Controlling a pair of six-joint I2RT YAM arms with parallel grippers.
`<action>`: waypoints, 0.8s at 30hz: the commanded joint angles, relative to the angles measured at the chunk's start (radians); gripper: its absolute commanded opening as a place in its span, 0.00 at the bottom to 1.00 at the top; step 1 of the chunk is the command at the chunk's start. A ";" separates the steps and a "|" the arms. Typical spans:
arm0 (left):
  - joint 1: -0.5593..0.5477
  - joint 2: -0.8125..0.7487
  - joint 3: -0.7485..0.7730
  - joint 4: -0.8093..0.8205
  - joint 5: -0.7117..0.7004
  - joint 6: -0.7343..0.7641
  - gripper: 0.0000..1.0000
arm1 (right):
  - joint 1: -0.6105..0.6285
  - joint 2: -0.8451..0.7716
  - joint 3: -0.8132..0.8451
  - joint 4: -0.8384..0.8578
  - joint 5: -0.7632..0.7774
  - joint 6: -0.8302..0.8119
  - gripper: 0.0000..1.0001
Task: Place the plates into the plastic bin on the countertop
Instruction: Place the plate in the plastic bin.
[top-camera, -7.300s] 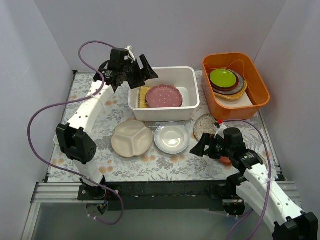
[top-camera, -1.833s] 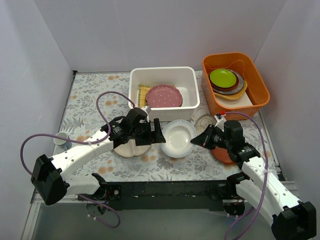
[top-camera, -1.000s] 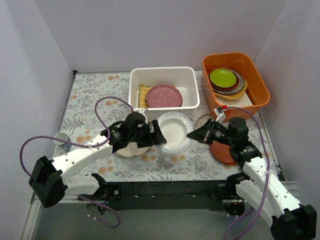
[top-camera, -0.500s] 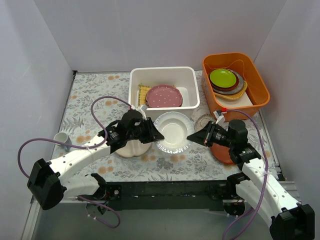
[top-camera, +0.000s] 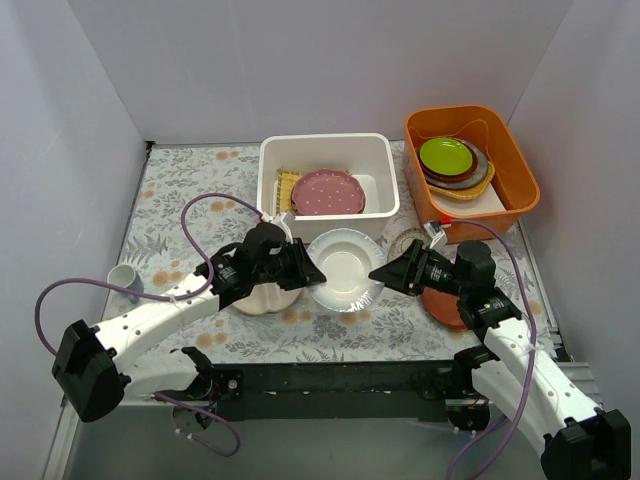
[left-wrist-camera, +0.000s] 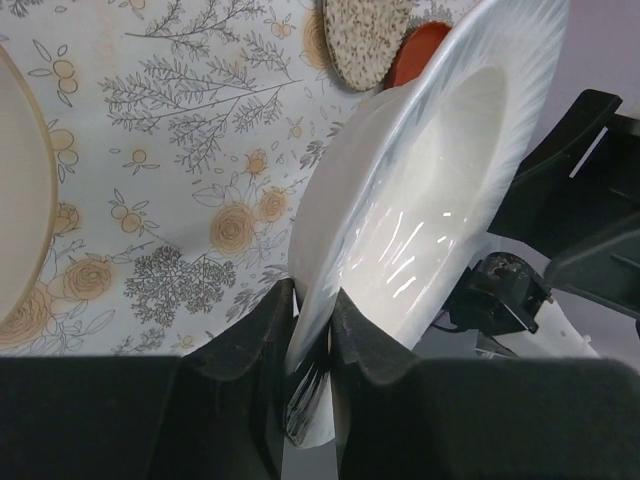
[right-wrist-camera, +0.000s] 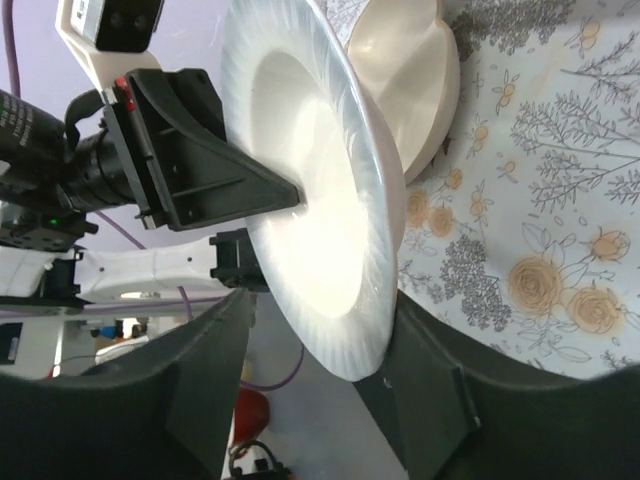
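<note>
Glossy, smooth white plate (left-wrist-camera: 420, 200)

Top external: fixed high behind the arm bases, looking down and forward over the whole tabletop (top-camera: 190, 190), distant.
Left wrist: close, sighting past the left gripper (left-wrist-camera: 312, 297) across the glossy white plate (left-wrist-camera: 420, 200) toward the right gripper (top-camera: 380, 275).
Right wrist: close, mirrored, facing the left gripper.
Shared by all three: that plate.
</note>
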 joint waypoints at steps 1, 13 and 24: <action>-0.004 -0.010 0.028 -0.046 -0.056 0.033 0.00 | 0.001 -0.022 0.055 0.018 0.000 -0.036 0.72; 0.025 0.027 0.132 -0.032 -0.041 0.054 0.00 | 0.001 -0.058 0.078 -0.151 0.097 -0.097 0.83; 0.137 0.102 0.254 -0.023 0.054 0.122 0.00 | 0.001 -0.087 0.074 -0.211 0.117 -0.131 0.84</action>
